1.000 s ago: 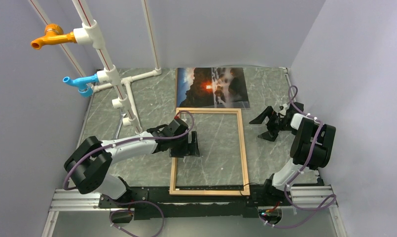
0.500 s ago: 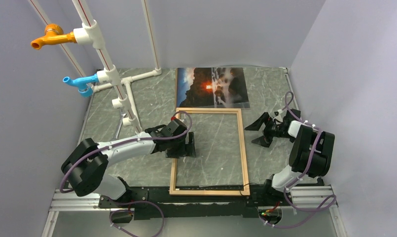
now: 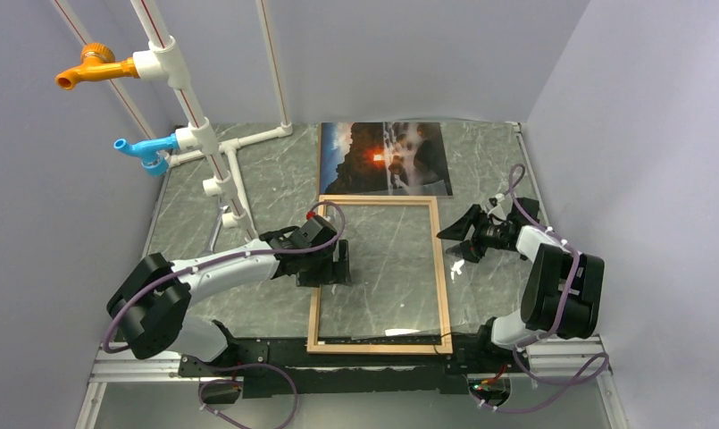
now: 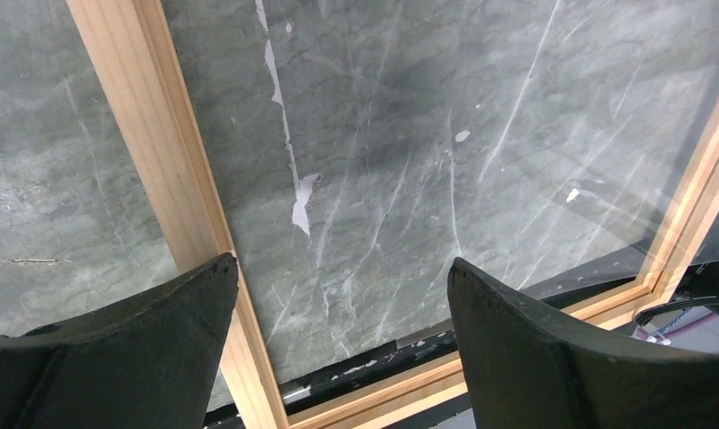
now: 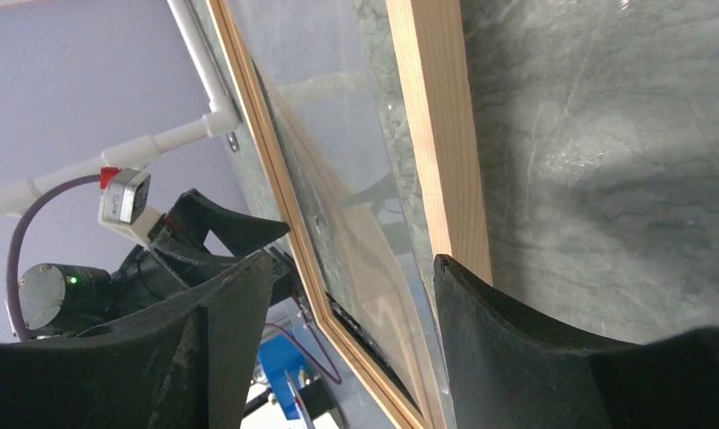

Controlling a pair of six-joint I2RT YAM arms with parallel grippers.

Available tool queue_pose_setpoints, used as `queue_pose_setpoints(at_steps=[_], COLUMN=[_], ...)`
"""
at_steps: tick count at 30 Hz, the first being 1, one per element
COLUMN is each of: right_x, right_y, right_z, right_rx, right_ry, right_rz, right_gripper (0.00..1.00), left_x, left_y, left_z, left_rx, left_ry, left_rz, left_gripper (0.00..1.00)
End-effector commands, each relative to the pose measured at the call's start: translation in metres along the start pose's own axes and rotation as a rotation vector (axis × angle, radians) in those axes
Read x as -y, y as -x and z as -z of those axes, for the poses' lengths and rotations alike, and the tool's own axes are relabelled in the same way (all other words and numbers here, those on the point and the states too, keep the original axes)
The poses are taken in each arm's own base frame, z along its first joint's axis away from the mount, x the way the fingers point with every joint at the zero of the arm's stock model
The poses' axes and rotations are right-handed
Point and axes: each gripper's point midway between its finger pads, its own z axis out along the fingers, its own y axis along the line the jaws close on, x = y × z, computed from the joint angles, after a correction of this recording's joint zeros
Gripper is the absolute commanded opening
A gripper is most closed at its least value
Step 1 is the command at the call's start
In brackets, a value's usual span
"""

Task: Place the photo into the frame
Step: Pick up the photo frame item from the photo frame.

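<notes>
While the left pincer [image 3: 336,265] stays spread over the left rail of the frame [image 3: 444,295], the right pincer [image 3: 454,243] has swung in to the right rail, jaws narrowing yet apart, likely to grip the clear pane's raised edge; the photo [image 3: 384,158] lies beyond on the table [image 3: 284,189], untouched.

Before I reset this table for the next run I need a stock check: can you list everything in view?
photo: one, dark seascape with an orange sun, flat at the table's far edge, beyond the frame
frame: one, light wood, flat mid-table
clear pane: one, see-through, tilted, its edge raised at the frame's right strip
pipe rack: one, white, far left
orange tap: one, high on the pipe rack
blue tap: one, lower on the pipe rack
table: one, grey-green marble
left gripper: one, black, open over the frame's left strip
right gripper: one, black, open at the frame's right strip
</notes>
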Motion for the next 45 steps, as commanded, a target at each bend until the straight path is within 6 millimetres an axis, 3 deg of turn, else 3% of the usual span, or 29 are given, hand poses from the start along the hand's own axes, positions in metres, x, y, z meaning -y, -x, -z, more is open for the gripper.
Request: queue_pose_setpoints(at_steps=[1,12,16,24,30,40,42,45], right_x=[-0.005,-0.016,-0.026,-0.045,-0.05,-0.039,-0.038,-0.042], right_y=[0.001,-0.027,-0.029,-0.037,-0.05,-0.057,-0.057,-0.063], right_z=[-0.007,-0.034,-0.034,-0.029,-0.035,-0.05,-0.051,-0.053], right_rx=[-0.025,-0.164,-0.177,-0.197,-0.248,-0.276,-0.271,-0.289], right_ry=[0.036,0.052,0.107,0.199,0.204,0.113,0.113,0.115], right_rz=[0.053,0.096,0.092,0.112,0.132,0.137,0.128,0.144], right_gripper=[0.69,0.62,0.51,0.49,0.49,0.5,0.49,0.39], left_x=[0.011,0.006,0.004,0.003,0.0,0.003,0.002,0.0], left_y=[0.013,0.011,0.01,0.011,0.009,0.011,0.01,0.009], left_z=[0.012,0.012,0.012,0.013,0.013,0.011,0.011,0.012], left_rx=[0.048,0.038,0.037,0.033,0.03,0.027,0.028,0.027], left_ry=[-0.024,0.0,0.011,0.021,0.026,0.023,0.027,0.034], left_rz=[-0.025,-0.035,-0.037,-0.048,-0.047,-0.044,-0.046,-0.045], left_gripper=[0.9,0.9,0.9,0.9,0.9,0.9,0.89,0.9])
